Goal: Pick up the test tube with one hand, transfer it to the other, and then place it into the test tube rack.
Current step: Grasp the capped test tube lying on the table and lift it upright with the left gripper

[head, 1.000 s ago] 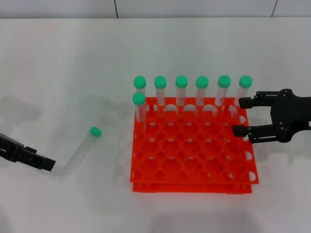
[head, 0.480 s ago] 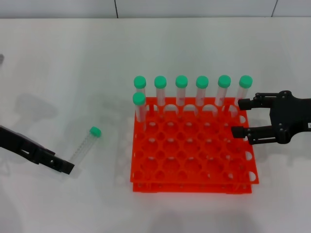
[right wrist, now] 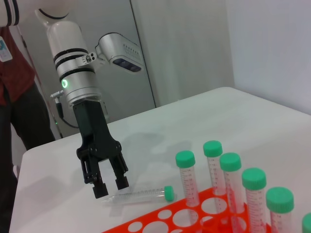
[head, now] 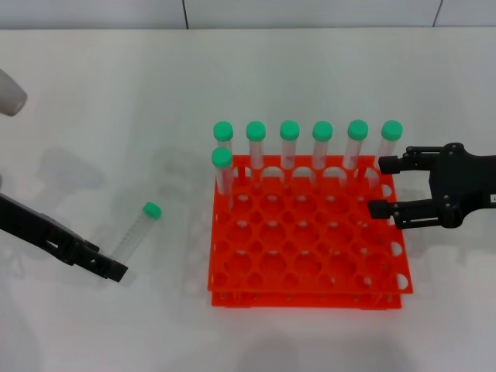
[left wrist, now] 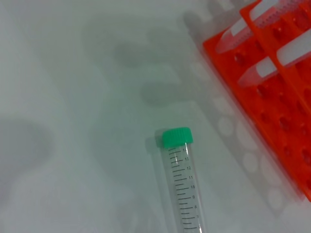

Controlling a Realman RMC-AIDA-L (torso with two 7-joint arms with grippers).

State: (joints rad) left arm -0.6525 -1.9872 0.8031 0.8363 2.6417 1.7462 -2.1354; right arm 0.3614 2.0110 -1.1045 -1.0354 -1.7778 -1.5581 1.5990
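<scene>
White table (head: 116,93) fills the head view: a clear tube (head: 133,236) with a green cap lies flat left of the red rack (head: 308,232); the right pincer (head: 377,186) hovers spread over the rack's right edge. Left wrist view shows printed graduation marks along the tube (left wrist: 183,189). Right wrist view shows the left pincer (right wrist: 109,185) spread, tips down at the tube's (right wrist: 141,195) bottom end.

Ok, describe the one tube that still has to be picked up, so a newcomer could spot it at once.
Start at the bright red-orange plastic grid rack on the white table. To the robot's left of it, a slim clear plastic tube with a round green cap lies flat on the tabletop, beside the black left end effector. Unlike the seven identical green-capped tubes standing upright in the rack, it lies down alone.
</scene>
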